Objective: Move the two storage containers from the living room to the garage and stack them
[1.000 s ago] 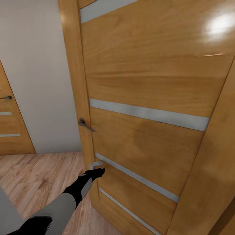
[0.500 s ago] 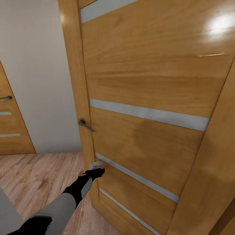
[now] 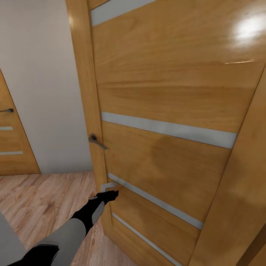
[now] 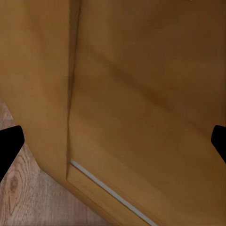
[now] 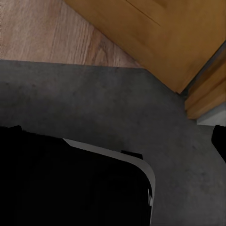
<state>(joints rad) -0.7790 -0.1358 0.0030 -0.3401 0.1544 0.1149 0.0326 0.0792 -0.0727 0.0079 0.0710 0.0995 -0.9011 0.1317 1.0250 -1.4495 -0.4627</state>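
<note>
The robot faces a light wooden door with pale horizontal strips and a metal lever handle. The left arm reaches forward; the left claw sits at the door's edge, just below a small metal plate. In the left wrist view, both black fingertips lie at opposite borders, so the claw is spread wide and holds nothing. A second door stands in the beige wall beyond the wood plank floor. The right wrist view shows dark grey concrete floor meeting the planks; the right claw's state cannot be told there. No storage container is in view.
</note>
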